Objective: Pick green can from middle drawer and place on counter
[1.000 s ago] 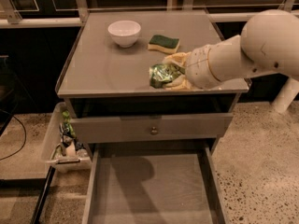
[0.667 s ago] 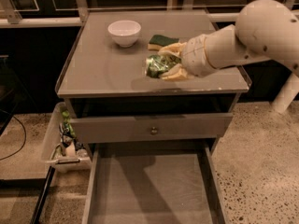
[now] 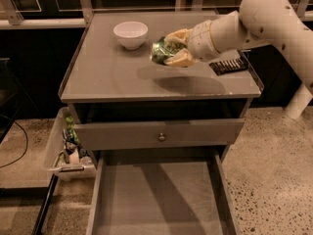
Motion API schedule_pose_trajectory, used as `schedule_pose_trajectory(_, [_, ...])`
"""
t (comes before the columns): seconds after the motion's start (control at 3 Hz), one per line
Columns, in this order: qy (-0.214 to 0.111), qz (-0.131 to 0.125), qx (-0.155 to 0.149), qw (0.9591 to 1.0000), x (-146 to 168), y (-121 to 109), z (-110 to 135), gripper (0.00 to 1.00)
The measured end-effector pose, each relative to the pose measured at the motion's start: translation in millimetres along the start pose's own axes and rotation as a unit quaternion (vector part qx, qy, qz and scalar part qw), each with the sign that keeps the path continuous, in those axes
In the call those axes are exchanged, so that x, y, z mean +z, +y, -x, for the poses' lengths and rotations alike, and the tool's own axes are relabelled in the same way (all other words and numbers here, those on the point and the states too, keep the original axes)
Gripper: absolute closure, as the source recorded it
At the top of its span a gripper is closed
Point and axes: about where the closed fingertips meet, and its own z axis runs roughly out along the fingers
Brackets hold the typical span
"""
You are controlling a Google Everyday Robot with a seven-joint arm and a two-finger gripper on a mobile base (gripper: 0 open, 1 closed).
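Observation:
The green can (image 3: 161, 51) is held sideways between the tan fingers of my gripper (image 3: 171, 52), which is shut on it, in the air a little above the middle of the counter (image 3: 112, 75). My white arm reaches in from the upper right. The can's shadow falls on the counter just below and to the right. The middle drawer (image 3: 159, 199) is pulled out at the bottom, and its bare grey floor holds nothing.
A white bowl (image 3: 130, 34) stands on the counter at the back left, close to the can. A dark ridged object (image 3: 228, 65) lies on the counter's right side. A shut drawer front with a round knob (image 3: 161, 137) sits above the open drawer. A bin of clutter (image 3: 68, 148) stands left of the cabinet.
My gripper has carried the green can up and towards the back of the counter, closer to the white bowl. The sponge seen earlier behind the gripper is now hidden.

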Motion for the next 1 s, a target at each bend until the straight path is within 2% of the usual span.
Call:
schedule_pose_trajectory(0.33, [0.0, -0.011, 0.033, 0.9994, 7.8, -18.2, -23.1, 1.0])
schedule_pose_trajectory(0.67, [0.007, -0.015, 0.066, 0.9977, 16.3, -25.2, -42.9, 1.0])
schedule_pose_trajectory(1.0, [0.013, -0.004, 0.095, 0.9953, 33.6, -20.5, -58.0, 1.0])
